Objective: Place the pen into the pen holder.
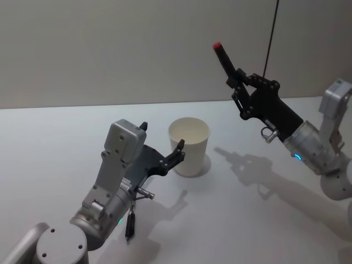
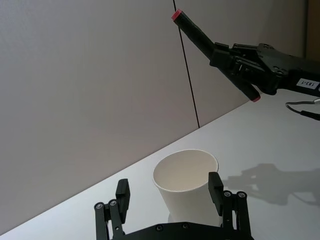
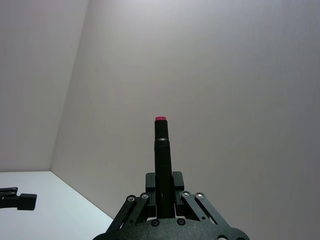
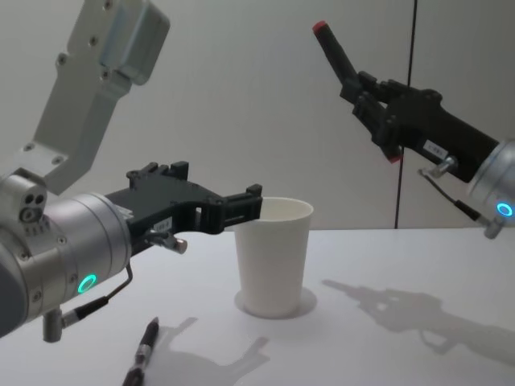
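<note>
Pen holder (image 1: 188, 147) stands upright and empty, with your left gripper (image 1: 162, 136) spread open just beside its rim. Your right gripper (image 1: 237, 78) is clamped on the pen (image 1: 224, 56), held high to the holder's right. I judge the grasp done, with carry, tilt and drop remaining. Its long axis slants, red end up and leftward, other end down.

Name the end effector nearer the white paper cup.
Left. The left end effector, open, sits beside the white paper cup; the right end effector holds a black red-capped pen high to its right.
</note>
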`<act>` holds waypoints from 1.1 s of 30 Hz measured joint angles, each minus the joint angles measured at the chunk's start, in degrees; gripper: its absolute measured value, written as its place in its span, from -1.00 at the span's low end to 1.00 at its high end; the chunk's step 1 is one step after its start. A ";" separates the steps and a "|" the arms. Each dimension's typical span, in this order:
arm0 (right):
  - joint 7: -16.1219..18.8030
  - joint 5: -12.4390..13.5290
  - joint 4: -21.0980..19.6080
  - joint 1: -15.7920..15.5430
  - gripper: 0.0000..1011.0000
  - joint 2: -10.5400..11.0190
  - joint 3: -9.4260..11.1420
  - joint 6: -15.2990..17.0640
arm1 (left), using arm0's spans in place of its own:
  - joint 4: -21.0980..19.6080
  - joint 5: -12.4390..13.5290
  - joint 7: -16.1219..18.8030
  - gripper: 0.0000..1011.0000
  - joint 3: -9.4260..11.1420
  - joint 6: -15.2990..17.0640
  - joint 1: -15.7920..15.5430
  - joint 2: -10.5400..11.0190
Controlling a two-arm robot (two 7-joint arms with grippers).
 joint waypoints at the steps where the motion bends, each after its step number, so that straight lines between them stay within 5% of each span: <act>1: -0.38 -0.21 -0.04 0.00 -0.63 -0.01 -0.07 0.15 | 0.00 0.00 0.00 0.98 0.00 0.00 0.00 0.00; 33: -13.30 -7.03 -14.20 -6.99 -0.63 -0.44 -5.06 4.63 | 0.00 0.00 0.00 0.98 0.00 0.00 0.00 0.00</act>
